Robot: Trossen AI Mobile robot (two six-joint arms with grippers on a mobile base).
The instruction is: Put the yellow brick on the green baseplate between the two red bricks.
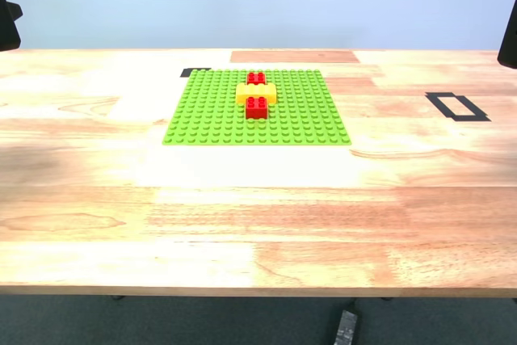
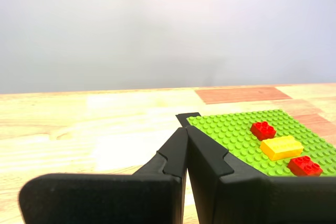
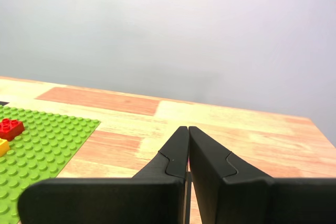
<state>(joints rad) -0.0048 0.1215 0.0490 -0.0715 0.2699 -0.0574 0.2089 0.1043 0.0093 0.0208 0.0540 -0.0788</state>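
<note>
The green baseplate (image 1: 202, 115) lies flat at the middle back of the table. On it the yellow brick (image 1: 256, 93) sits crosswise between the two red bricks, one behind it (image 1: 256, 78) and one in front (image 1: 257, 107), all in a touching row. My first gripper (image 2: 186, 129) is shut and empty, held above the table well short of the baseplate (image 2: 231, 129), the yellow brick (image 2: 282, 147) and the red bricks (image 2: 263, 129) (image 2: 305, 166). My second gripper (image 3: 188, 129) is also shut and empty, off to the side of the baseplate (image 3: 47, 140), where one red brick (image 3: 10, 128) shows.
A black tape rectangle (image 1: 457, 106) marks the table at the exterior view's right. A small black tape mark (image 1: 195, 72) sits at the baseplate's far corner. Dark arm parts (image 1: 8, 18) (image 1: 509, 34) show at both upper edges of the exterior view. A dark object (image 1: 345, 327) lies on the floor.
</note>
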